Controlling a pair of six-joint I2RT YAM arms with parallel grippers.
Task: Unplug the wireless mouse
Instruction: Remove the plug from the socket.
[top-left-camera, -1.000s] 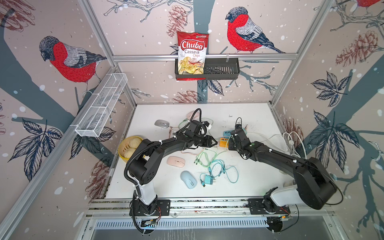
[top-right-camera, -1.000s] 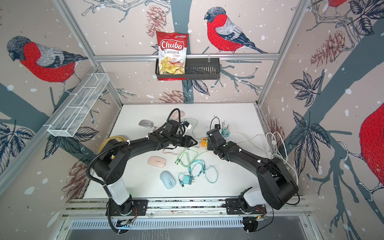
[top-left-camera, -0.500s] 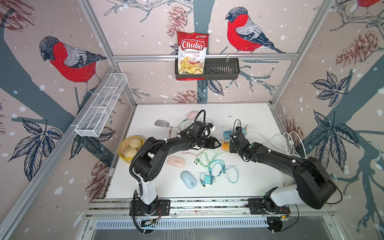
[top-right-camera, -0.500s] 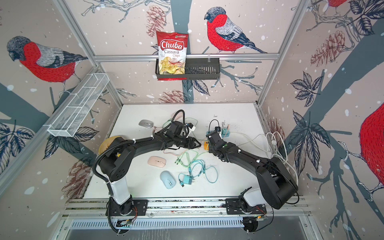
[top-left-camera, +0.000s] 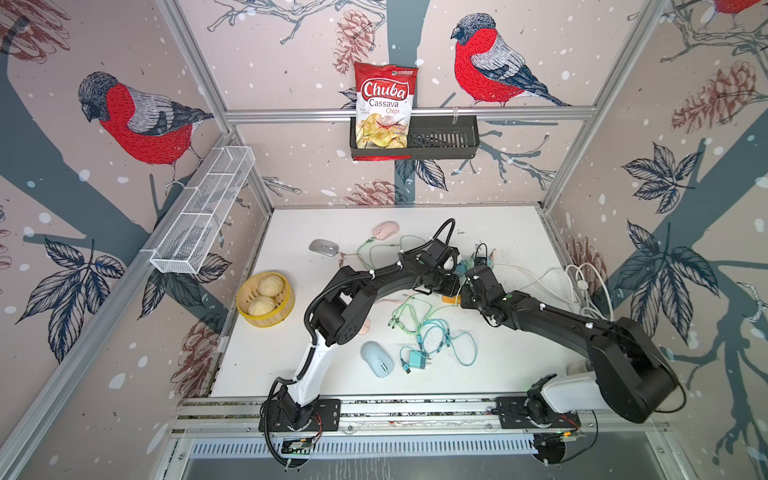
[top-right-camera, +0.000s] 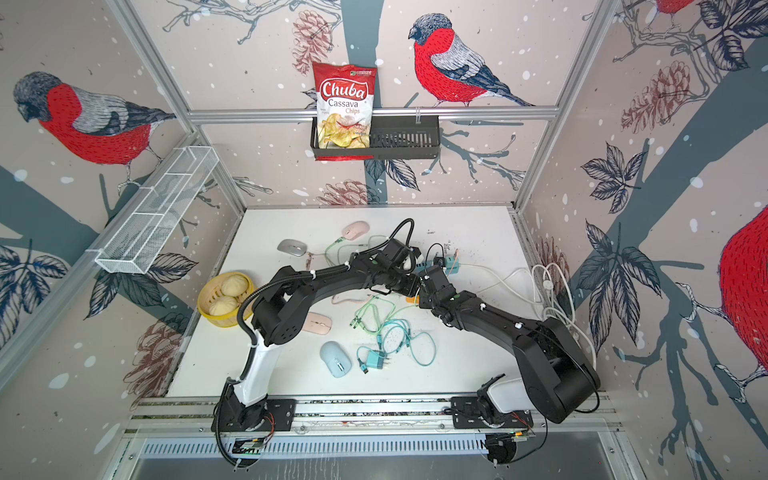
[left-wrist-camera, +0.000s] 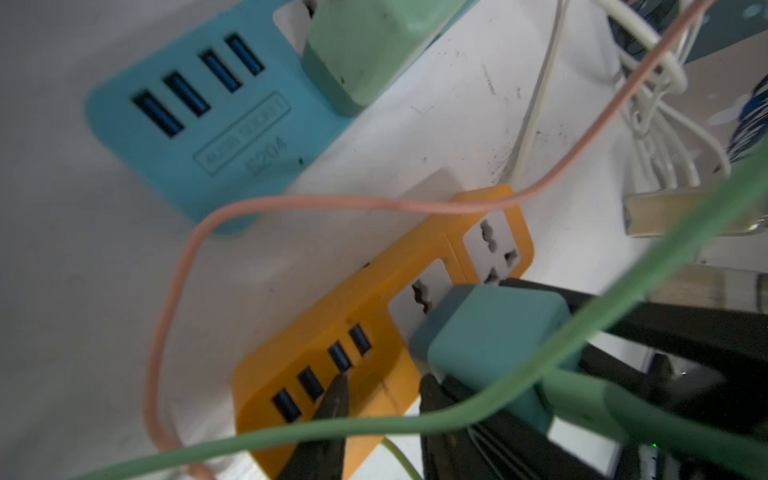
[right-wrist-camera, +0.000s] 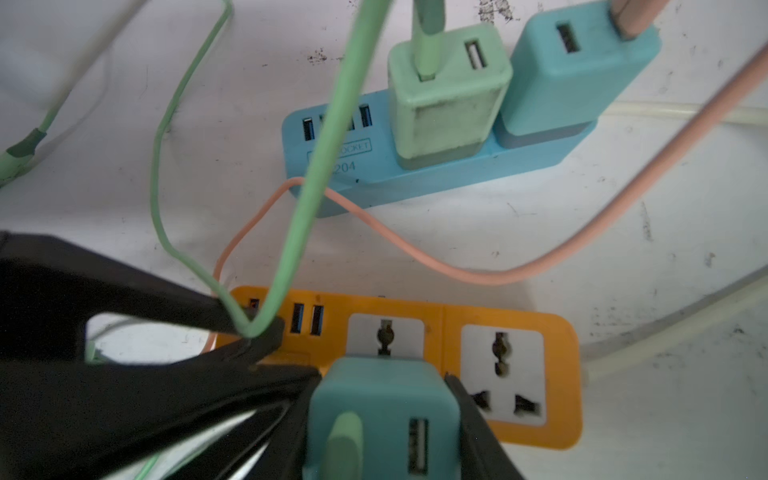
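- A pink mouse (top-left-camera: 385, 230) (top-right-camera: 355, 230) is shown in both top views, in the upper middle of the white worktop (top-left-camera: 498, 232). Its long axis is tilted from lower left to upper right of the frame, and a green lead (top-left-camera: 369, 241) is plugged into its lower-left end.
- The right jaws are closed against opposite sides of a teal adapter (right-wrist-camera: 382, 399), which stands upright in a socket of an orange power strip (right-wrist-camera: 440, 316).
- The left jaws are held slightly apart, with bare strip seen between the fingertips (left-wrist-camera: 334, 403), just beside the strip's USB ports. A green cable (left-wrist-camera: 374, 424) is draped across them; whether it is pinched cannot be told.
- In the top views the jaws and adapter are hidden where the left arm (top-left-camera: 365, 286) and right arm (top-left-camera: 540, 311) meet. The mouse's lead is lost under the left arm, so its far end cannot be traced.
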